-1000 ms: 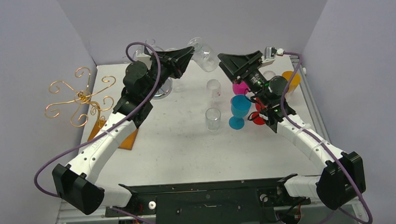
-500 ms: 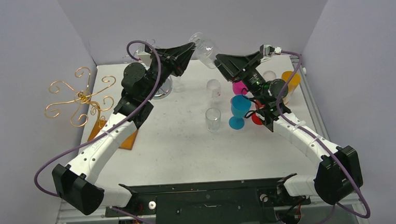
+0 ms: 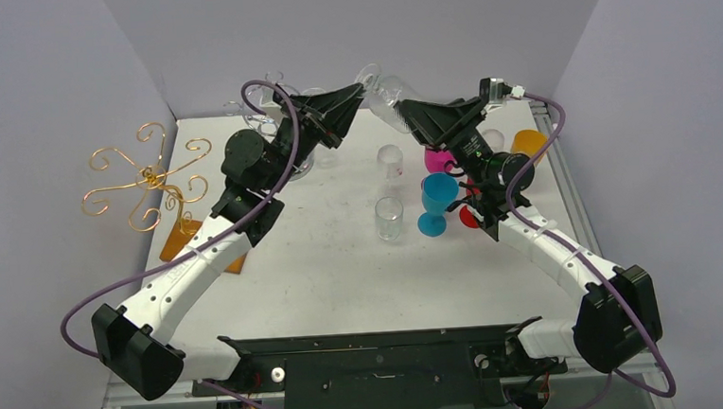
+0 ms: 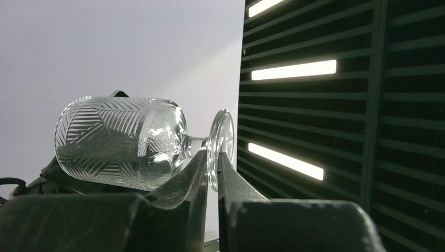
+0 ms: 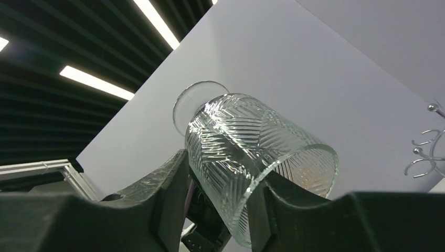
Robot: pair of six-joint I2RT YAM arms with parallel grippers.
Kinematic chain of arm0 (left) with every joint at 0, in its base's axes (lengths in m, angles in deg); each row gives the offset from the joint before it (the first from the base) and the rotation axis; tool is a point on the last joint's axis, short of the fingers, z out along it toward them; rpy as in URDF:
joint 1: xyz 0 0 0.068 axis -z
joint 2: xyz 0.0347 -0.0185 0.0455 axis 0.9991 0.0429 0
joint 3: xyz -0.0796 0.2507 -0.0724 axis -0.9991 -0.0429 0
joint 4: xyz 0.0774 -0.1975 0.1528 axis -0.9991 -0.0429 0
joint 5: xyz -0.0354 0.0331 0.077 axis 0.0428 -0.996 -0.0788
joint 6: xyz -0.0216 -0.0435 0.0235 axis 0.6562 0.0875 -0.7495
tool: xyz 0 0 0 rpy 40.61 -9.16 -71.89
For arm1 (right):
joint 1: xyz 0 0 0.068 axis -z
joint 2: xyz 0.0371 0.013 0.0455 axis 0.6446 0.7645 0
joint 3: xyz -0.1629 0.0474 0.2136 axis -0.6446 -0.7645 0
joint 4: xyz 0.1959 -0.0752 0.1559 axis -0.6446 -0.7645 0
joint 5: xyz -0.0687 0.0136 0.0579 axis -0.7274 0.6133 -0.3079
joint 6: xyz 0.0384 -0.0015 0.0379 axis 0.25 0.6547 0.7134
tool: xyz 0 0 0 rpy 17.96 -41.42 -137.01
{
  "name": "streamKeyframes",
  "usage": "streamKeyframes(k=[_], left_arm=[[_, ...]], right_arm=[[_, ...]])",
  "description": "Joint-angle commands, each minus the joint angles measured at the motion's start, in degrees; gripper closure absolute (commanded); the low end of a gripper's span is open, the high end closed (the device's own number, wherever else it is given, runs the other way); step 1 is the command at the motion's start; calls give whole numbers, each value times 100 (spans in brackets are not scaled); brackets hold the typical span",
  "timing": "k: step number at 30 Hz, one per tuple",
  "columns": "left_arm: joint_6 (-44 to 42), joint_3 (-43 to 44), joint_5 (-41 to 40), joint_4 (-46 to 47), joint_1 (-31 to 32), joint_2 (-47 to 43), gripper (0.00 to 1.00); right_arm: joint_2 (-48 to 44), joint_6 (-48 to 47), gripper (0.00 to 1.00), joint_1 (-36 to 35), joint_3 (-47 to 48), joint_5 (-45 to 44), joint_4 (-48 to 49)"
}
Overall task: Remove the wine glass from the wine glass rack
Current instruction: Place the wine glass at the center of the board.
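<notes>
A clear cut-pattern wine glass (image 3: 384,94) lies on its side in the air over the back of the table, between my two grippers. My left gripper (image 3: 358,89) is shut on its round foot (image 4: 220,142), and the bowl (image 4: 120,142) points away to the left in the left wrist view. My right gripper (image 3: 407,107) comes in from the right, its jaws closing on the bowl (image 5: 252,147) near the rim. A chrome wire wine glass rack (image 3: 265,92) stands behind my left arm, partly hidden; its hooks (image 5: 427,142) show in the right wrist view.
A gold scrolled wire rack (image 3: 148,180) on an orange base (image 3: 189,242) stands at the left edge. Two clear tumblers (image 3: 390,217) (image 3: 390,160), a blue goblet (image 3: 438,200), a pink cup (image 3: 436,159), a red glass (image 3: 472,217) and an orange cup (image 3: 531,144) crowd the right middle.
My right gripper rose at the glass and its jaws narrowed from wide open onto the bowl. My left gripper lifted the glass slightly to the right.
</notes>
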Motion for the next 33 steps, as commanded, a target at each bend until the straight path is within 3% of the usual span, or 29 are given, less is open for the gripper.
streamKeyframes(k=[1, 6, 8, 11, 14, 15, 18, 26, 33], left_arm=[[85, -113, 23, 653, 38, -208, 100], [-80, -254, 71, 670, 39, -251, 95], [-282, -296, 156, 658, 28, -275, 86], [-802, -355, 424, 596, 15, -346, 64], [-1313, -496, 473, 184, 9, -515, 39], [-1596, -592, 471, -27, 7, -613, 25], [-2049, -859, 471, -340, -109, -854, 2], [-4339, -746, 233, -2147, -206, -1485, 4], [-6056, -385, -233, -3605, -75, -1633, 4]], right_arm=[[-129, 52, 67, -89, -42, 187, 840], [-239, 19, 100, -66, -85, 207, 755], [-345, -95, 100, -45, -99, 213, 485], [-602, -495, 100, 13, -108, 199, -179], [-1146, -1111, 100, 59, -27, -30, -1872], [-1360, -1494, 100, 67, 96, -94, -2260], [-1649, -2048, 100, 80, 334, -388, -3787], [-1838, -3336, 100, 79, 1332, -840, -6974], [-1698, -4238, 100, -339, 2001, -1871, -9567]])
